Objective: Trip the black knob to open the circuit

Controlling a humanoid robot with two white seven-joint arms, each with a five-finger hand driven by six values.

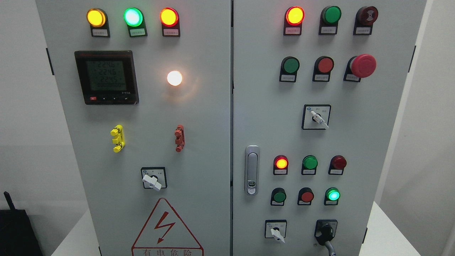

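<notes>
Neither hand showed in the head view, state unknowable; black knob (326, 231) sat low on the right door (270, 106), handle hanging downward, untouched.

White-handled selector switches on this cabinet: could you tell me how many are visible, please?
3: one on the left door above the warning triangle, one mid-right door, one at the right door's bottom. None seems hidden.

— Where do we find the knob (326, 233)?
— On the right door's (270, 106) face, at five o'clock. The door handle (252, 170) sits at nine; the meter (106, 77) is on the left door (199, 117), at ten.
</notes>
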